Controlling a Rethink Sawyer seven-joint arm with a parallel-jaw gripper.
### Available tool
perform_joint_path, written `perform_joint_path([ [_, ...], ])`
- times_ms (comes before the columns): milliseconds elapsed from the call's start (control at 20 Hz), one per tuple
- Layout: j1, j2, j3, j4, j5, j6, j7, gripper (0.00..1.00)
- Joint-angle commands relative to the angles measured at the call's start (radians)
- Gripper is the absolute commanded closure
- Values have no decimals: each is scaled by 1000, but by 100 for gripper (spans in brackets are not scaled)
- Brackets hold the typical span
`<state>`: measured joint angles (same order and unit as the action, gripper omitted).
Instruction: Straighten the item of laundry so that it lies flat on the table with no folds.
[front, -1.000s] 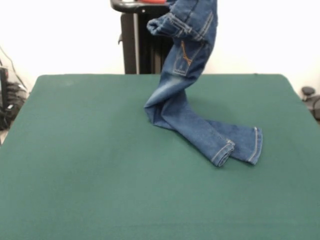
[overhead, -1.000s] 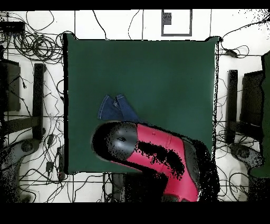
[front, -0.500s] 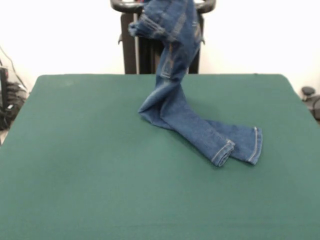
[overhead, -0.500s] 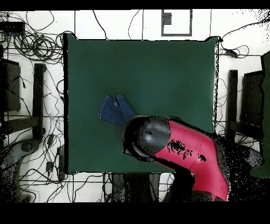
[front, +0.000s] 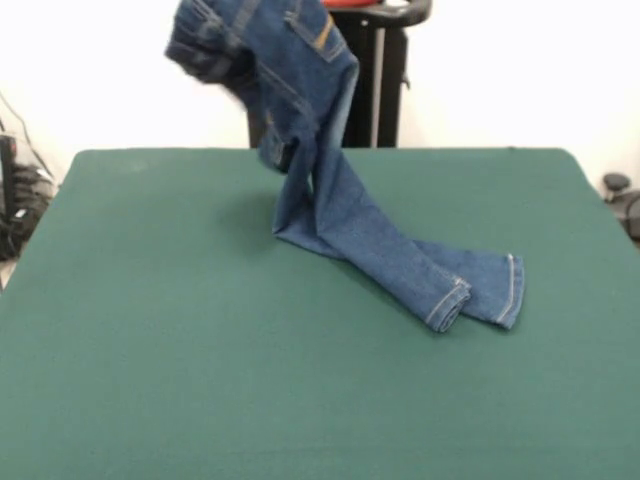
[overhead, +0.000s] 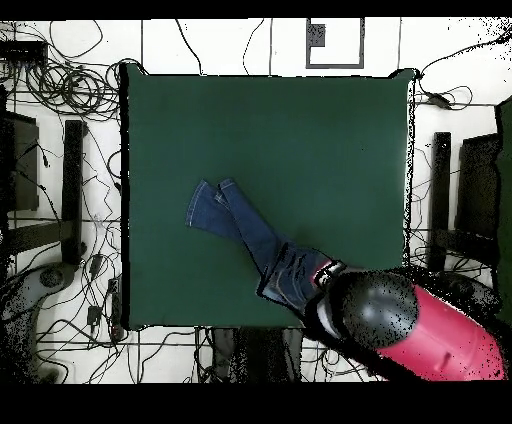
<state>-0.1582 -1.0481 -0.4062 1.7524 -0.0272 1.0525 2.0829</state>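
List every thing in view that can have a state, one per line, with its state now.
Jeans: waist end lifted off the table and bunched, leg hems lying on the cloth, legs side by side, not flat.
Table: green top, holding only the jeans' lower legs.
Arm: over the table's edge nearest the robot, above the jeans' raised end.
Gripper: shut, holding the jeans' waist end.

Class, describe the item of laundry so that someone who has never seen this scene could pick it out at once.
Find the big dark green table. The only thing on it is a pair of blue jeans, its two hemmed leg ends lying side by side on the cloth while the waist hangs lifted above the far edge. Faded denim and orange-tan stitching mark it out.
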Motion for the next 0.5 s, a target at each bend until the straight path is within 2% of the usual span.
perform_joint_path([
  [50,-72,-67,142,207,-53,-132,-316,100],
  [500,-107,-104,200,292,-68,-241,-260,100],
])
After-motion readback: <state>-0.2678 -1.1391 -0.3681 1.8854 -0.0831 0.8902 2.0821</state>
